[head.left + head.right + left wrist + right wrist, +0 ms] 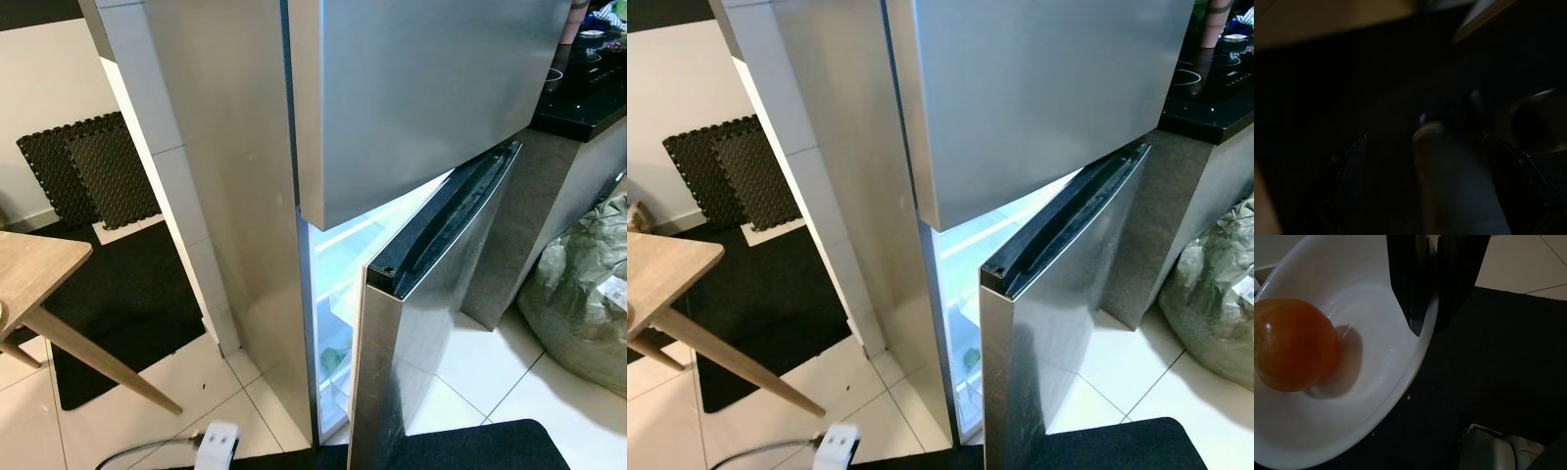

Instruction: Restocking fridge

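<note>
A tall stainless-steel fridge (235, 147) stands in front of me. Its upper door (421, 98) is closed. The lower door (431, 323) stands partly open, and the lit interior (343, 264) shows through the gap, with something green (333, 359) low inside. In the right wrist view my right gripper (1425, 328) is shut on the rim of a white bowl (1342, 426). An orange fruit (1295, 345) lies in the bowl, which hangs over a black mat. The left wrist view is very dark; a pale rounded shape (1449, 186) lies in front of the left gripper.
A wooden table (39, 269) with slanted legs stands at the left over a black mat (127, 294). Foam tiles (88, 166) lean on the wall. A green sack (583, 294) sits right of the fridge below a black counter (588, 108). A white part of my arm shows above the floor.
</note>
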